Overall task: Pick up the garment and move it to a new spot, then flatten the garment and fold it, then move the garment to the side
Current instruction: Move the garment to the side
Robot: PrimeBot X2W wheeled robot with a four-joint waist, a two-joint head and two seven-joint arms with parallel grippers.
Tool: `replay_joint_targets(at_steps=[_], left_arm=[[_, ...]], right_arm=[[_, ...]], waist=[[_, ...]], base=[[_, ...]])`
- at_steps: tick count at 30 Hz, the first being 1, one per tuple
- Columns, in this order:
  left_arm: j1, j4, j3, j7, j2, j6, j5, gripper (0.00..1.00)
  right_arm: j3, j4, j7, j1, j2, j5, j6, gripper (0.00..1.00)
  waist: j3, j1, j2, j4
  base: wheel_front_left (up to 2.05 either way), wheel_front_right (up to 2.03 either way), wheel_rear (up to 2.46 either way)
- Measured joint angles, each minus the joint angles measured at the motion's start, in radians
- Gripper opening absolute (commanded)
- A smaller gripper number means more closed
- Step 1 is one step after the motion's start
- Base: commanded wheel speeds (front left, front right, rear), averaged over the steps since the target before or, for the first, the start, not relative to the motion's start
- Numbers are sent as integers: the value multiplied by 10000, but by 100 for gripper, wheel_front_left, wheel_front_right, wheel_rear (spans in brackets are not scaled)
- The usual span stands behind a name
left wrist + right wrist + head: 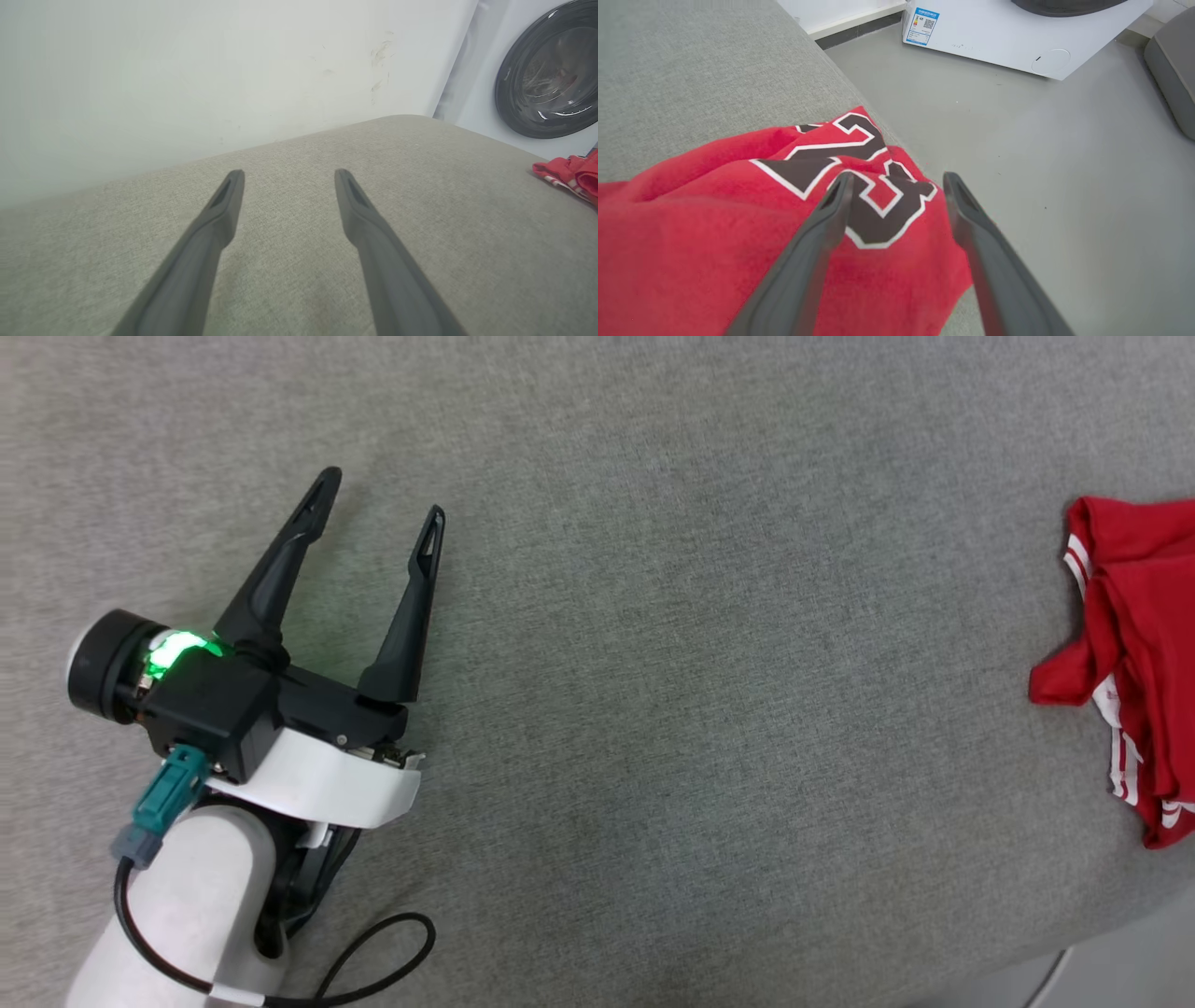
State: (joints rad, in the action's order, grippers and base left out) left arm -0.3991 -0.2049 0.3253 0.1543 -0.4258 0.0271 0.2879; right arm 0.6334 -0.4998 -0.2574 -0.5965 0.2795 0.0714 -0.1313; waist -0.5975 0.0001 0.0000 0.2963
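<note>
The right gripper [897, 176] is released, its fingers spread with nothing between them, just above the garment [714, 210]. The garment lies bunched beneath it at the tabletop [700, 663] edge, the "23" under the tip of the finger on that view's left, the other finger out over the floor [1041, 163]. The left gripper [383, 495] is also released and bare, with the garment well off to its right. This fits either a garment waiting to be lifted or one already set aside, though the loose folds look rumpled rather than neat. In my judgement the care is the same either way: the cloth sits at the very edge, so the right gripper should move straight, without sideways sweep, lest a finger snag a fold and drag it floorward.
</note>
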Motion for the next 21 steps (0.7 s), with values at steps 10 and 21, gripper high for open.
replay_joint_targets(at_steps=[10,21], left_arm=[[561,846,117,533,539,268,345,100],[1883,1632,-109,918,1009,788,744,100]], right_arm=[[-694,913,1350,885,-36,-86,0,100],[-2242,2661,2460,2714,-694,395,0,100]], waist=[[1153,-1,0,-521],[2809,-4,0,-1369]], base=[[0,0,0],[0,0,0]])
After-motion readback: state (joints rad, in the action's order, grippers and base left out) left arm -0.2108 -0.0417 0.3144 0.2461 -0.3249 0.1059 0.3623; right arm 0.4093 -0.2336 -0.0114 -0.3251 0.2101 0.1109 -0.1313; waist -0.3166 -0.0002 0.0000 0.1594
